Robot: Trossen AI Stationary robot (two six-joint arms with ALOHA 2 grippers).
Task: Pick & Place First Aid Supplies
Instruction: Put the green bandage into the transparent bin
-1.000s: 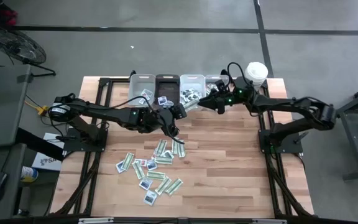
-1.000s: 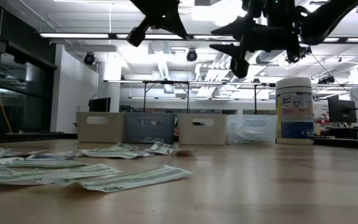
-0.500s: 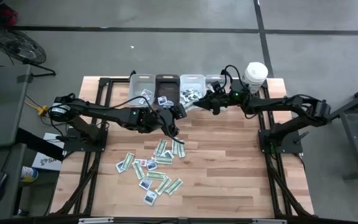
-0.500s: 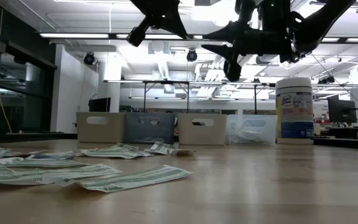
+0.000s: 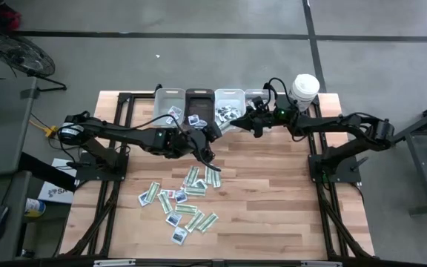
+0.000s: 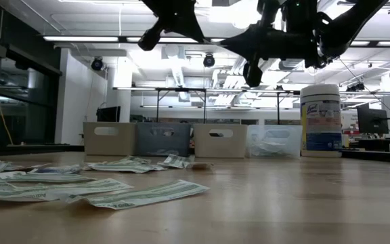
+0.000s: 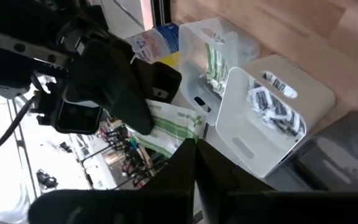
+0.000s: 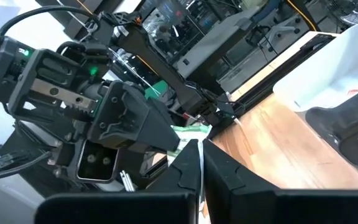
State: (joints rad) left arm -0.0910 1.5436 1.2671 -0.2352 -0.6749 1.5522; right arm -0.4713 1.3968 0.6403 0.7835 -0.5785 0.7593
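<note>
The canister (image 6: 320,120) at the far right of the table carried a blue label whose script brand looked like "Lysol" (the smaller print under it could not be read). Marks on the packets (image 5: 186,194) were illegible.

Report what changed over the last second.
The right tool slid left along the row of plastic bins and closed its fingers. The left tool stayed shut above the scattered green-and-white paper packets, gripping one green-and-white packet.
</note>
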